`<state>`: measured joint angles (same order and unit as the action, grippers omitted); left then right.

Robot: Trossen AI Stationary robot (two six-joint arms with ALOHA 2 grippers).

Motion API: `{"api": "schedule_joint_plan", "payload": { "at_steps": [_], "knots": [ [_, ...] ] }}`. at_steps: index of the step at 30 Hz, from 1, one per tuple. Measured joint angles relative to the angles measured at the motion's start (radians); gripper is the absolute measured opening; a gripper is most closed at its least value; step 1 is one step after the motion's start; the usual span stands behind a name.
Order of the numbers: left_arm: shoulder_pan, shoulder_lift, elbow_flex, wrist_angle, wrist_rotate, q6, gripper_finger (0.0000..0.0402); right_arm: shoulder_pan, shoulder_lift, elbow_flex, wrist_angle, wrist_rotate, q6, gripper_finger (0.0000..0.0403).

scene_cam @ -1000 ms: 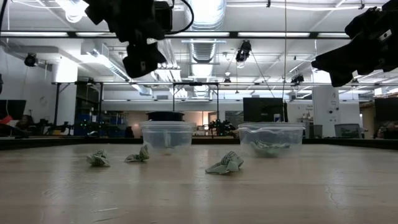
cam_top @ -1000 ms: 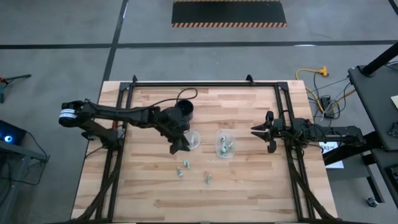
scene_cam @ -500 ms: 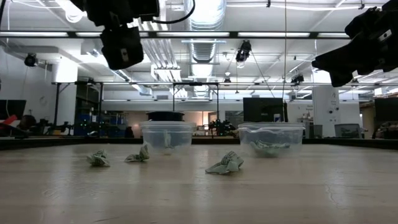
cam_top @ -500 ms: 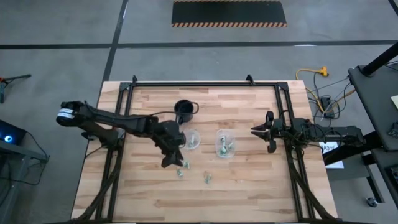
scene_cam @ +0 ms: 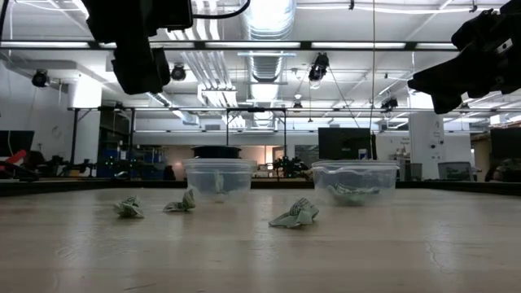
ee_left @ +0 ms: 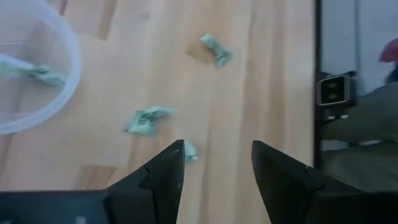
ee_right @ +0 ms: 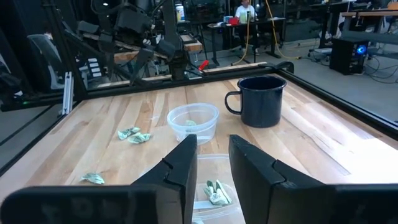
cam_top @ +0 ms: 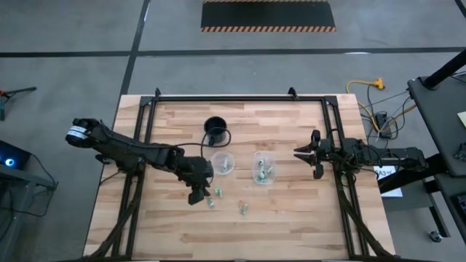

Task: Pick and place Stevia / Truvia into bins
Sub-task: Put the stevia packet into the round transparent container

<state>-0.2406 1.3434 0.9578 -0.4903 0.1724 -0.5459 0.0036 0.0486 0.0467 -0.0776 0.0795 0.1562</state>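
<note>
Three crumpled green-and-white Stevia packets lie loose on the wooden table (cam_top: 291,218): one (cam_top: 217,192), a second (cam_top: 210,203) and a third (cam_top: 243,209). The two clear cup bins stand behind them; the left bin (cam_top: 222,162) holds one packet (ee_left: 38,73), and the right bin (cam_top: 263,167) holds a few (ee_right: 214,193). My left gripper (cam_top: 195,198) hovers open above the table, just left of the two nearer packets, one of which (ee_left: 189,151) shows beside a fingertip. My right gripper (cam_top: 304,153) waits at the right side with its fingers a little apart and nothing between them.
A black mug (cam_top: 215,129) with a handle stands behind the left bin. Black frame rails (cam_top: 145,109) run along the table's left, right and far sides. Bare wood lies near the front edge. A person sits far off in the room (ee_right: 247,7).
My left gripper has swung from beside the left bin toward the table's near edge and a little to the left, ending over the loose packets, and has tipped somewhat as it went. Its fingers have stayed open. The packets and bins have not moved.
</note>
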Motion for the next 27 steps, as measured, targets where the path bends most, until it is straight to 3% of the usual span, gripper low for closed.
{"api": "schedule_joint_plan", "payload": {
  "at_steps": [10, 27],
  "knots": [
    [-0.023, 0.036, 0.0, -0.023, -0.078, -0.054, 0.0169, 0.0, 0.0, 0.0, 0.0, 0.0, 0.0, 0.0068],
    [-0.072, 0.315, 0.074, -0.015, -0.04, -0.104, 0.0169, 0.0, 0.0, 0.0, 0.0, 0.0, 0.0, 0.0087]
  ]
}}
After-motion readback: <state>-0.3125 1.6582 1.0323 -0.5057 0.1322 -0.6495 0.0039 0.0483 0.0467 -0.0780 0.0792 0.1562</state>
